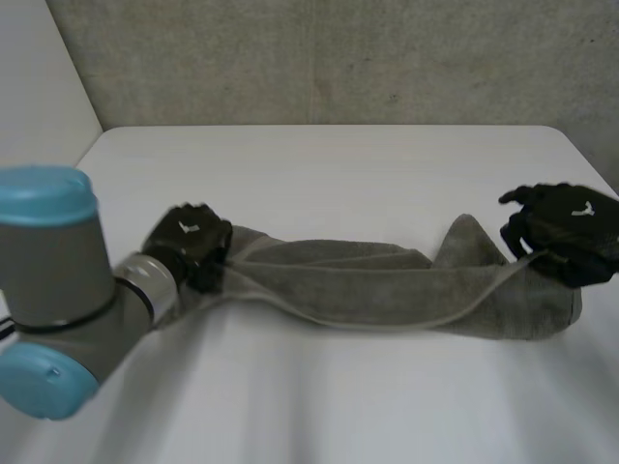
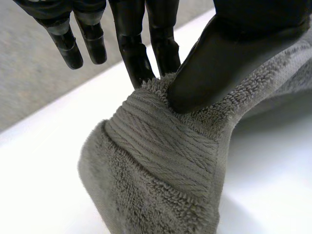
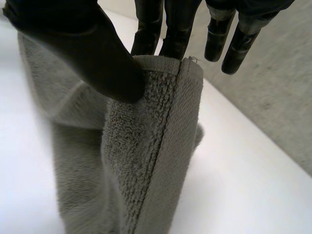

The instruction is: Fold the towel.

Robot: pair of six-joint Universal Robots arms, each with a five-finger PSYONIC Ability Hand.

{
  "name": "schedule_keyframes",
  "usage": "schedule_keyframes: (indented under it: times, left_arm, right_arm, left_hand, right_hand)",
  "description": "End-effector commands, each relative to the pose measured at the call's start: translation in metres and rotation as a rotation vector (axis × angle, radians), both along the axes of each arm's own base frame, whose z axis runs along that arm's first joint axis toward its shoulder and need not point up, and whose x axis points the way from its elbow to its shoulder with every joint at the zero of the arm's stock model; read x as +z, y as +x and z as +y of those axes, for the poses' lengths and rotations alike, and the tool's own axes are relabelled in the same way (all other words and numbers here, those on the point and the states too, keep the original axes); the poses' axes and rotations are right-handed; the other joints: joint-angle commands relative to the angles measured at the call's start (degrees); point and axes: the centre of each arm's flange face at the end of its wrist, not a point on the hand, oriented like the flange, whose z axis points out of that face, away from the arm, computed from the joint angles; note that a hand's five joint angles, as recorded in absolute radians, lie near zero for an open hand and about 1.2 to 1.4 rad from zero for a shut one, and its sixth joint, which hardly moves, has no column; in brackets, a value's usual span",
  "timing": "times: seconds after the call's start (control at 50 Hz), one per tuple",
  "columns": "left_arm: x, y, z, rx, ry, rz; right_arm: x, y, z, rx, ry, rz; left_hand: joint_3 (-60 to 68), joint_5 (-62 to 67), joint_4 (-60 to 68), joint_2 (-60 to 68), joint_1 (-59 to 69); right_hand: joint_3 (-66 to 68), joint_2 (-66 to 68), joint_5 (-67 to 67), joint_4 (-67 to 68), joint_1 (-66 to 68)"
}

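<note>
A grey towel [image 1: 387, 285] lies bunched into a long, loose rope across the white table [image 1: 319, 164], running from 9 o'clock to 3 o'clock in the head view and sitting toward 6 o'clock of the table's middle; the left hand [image 1: 191, 240] has hold of its 9 o'clock end and the right hand [image 1: 569, 230] its 3 o'clock end, with the slack middle sagging onto the tabletop between them; in the left wrist view the thumb [image 2: 219, 63] presses the ribbed band at the towel's edge against the fingers [image 2: 134, 53] behind it, a firm pinch, while the remaining fingers hang straight and clear of the cloth; from that pinch the fabric drops in a thick fold to the table under the palm; in the right wrist view the thumb [image 3: 97, 58] clamps the stitched hem of the other end against the fingers [image 3: 151, 29] behind, the neighbouring fingers straight and free beside it; there too the towel falls in a narrow doubled fold from the fingertips down to the table; the left arm [image 1: 58, 290], grey with light-blue caps, fills the 8 o'clock corner of the head view; a rough grey wall [image 1: 338, 58] stands beyond the table's far edge at 12 o'clock.
</note>
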Motion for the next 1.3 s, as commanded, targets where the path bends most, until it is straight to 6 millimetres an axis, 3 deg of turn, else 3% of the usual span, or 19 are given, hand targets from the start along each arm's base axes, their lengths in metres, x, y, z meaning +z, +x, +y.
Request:
schedule_keyframes:
  times: [0.02,0.04,0.08,0.14,0.18,0.28,0.3,0.42,0.46,0.64,0.74,0.8,0.84,0.9,0.94,1.06,1.2,1.3]
  left_arm:
    - [0.012,-0.002,-0.026,-0.039,-0.012,0.039]
    - [0.012,-0.002,-0.026,-0.040,-0.011,0.039]
    - [-0.015,-0.012,-0.041,-0.085,0.048,0.035]
    - [-0.028,-0.017,-0.048,-0.096,0.069,0.030]
    - [-0.048,-0.023,-0.059,-0.116,0.095,0.025]
    - [-0.070,-0.029,-0.071,-0.116,0.111,0.017]
    - [-0.072,-0.030,-0.075,-0.114,0.103,0.017]
    - [-0.070,-0.032,-0.085,-0.104,0.064,0.034]
    - [-0.065,-0.030,-0.094,-0.085,0.010,0.048]
    - [-0.051,-0.009,-0.115,0.054,-0.101,0.050]
    - [-0.040,-0.004,-0.104,0.057,-0.099,0.049]
    - [-0.036,-0.007,-0.088,0.037,-0.082,0.046]
    - [-0.035,-0.007,-0.066,0.019,-0.037,0.029]
    - [-0.031,-0.008,-0.054,0.006,-0.017,0.026]
    - [-0.027,-0.010,-0.033,-0.017,0.019,0.018]
    - [-0.031,-0.018,0.000,-0.053,0.089,0.026]
    - [-0.031,-0.032,0.017,-0.070,0.121,0.086]
    - [-0.034,-0.036,0.008,-0.034,0.072,0.094]
  right_arm:
    - [0.015,0.005,-0.014,-0.008,-0.046,-0.042]
    - [0.015,0.005,-0.014,-0.008,-0.046,-0.042]
    - [0.011,0.017,-0.017,0.028,-0.030,-0.052]
    - [0.003,0.032,-0.015,0.061,-0.001,-0.051]
    - [0.000,0.037,-0.013,0.067,0.008,-0.048]
    - [-0.012,0.045,-0.016,0.073,0.009,-0.042]
    - [-0.017,0.047,-0.019,0.068,0.012,-0.049]
    - [-0.025,0.047,-0.029,0.034,0.015,-0.077]
    - [-0.029,0.047,-0.032,0.027,0.018,-0.084]
    - [-0.031,0.050,-0.031,0.032,0.028,-0.084]
    - [-0.033,0.050,-0.030,0.032,0.034,-0.084]
    - [-0.033,0.050,-0.030,0.030,0.034,-0.084]
    - [-0.033,0.050,-0.030,0.030,0.037,-0.085]
    - [-0.033,0.049,-0.030,0.029,0.038,-0.085]
    - [-0.034,0.049,-0.030,0.029,0.040,-0.085]
    - [-0.035,0.050,-0.029,0.030,0.043,-0.084]
    - [-0.036,0.050,-0.027,0.033,0.046,-0.083]
    - [-0.037,0.050,-0.027,0.034,0.048,-0.081]
  left_hand:
    - [-2.5,4.8,-2.9,6.9,5.4]
    - [-2.5,4.8,-2.9,6.9,5.4]
    - [-2.5,4.8,-2.9,6.9,5.4]
    - [-2.5,4.8,-2.9,6.9,5.4]
    - [-2.5,4.8,-2.9,6.9,5.4]
    - [-2.5,4.8,-2.9,6.9,5.4]
    - [-2.5,-2.5,-2.9,-0.4,-1.9]
    - [-2.5,-18.7,-2.9,-16.6,-18.1]
    - [-2.5,-62.5,-2.9,-60.4,-61.9]
    - [-2.5,-65.2,-2.9,-63.1,-64.6]
    - [-2.5,-65.2,-2.9,-63.1,-64.6]
    - [-2.5,-65.2,-2.9,-63.1,-64.6]
    - [-2.5,-65.2,-2.9,-63.1,-64.6]
    - [-2.5,-65.2,-2.9,-63.1,-64.6]
    - [-2.5,-65.2,-2.9,-63.1,-64.6]
    - [-2.5,-65.2,-2.9,-63.1,-64.6]
    - [-2.5,-65.2,-2.9,-63.1,-64.6]
    - [-2.5,-65.2,-2.9,-63.1,-64.6]
  right_hand:
    - [-0.4,4.7,3.9,-3.4,5.2]
    - [-0.4,4.7,3.9,-3.4,5.2]
    - [-0.4,4.7,3.9,-3.4,5.2]
    - [-0.4,4.7,3.9,-3.4,5.2]
    - [-0.4,4.7,3.9,-3.4,5.2]
    - [-0.4,4.7,3.9,-3.4,5.2]
    - [-0.4,4.7,3.9,-3.4,5.2]
    - [-0.4,4.7,3.9,-3.4,5.2]
    - [-0.4,4.7,3.9,-3.4,5.2]
    - [-0.4,4.7,3.9,-3.4,5.2]
    - [-0.4,4.7,3.9,-3.4,5.2]
    - [-0.4,4.7,3.9,-3.4,5.2]
    - [-0.4,4.7,3.9,-3.4,5.2]
    - [-0.4,4.7,3.9,-3.4,5.2]
    - [-0.4,4.7,3.9,-3.4,5.2]
    - [-0.4,4.7,3.9,-3.4,5.2]
    - [-0.4,4.7,3.9,-3.4,5.2]
    - [-0.4,4.7,3.9,-3.4,5.2]
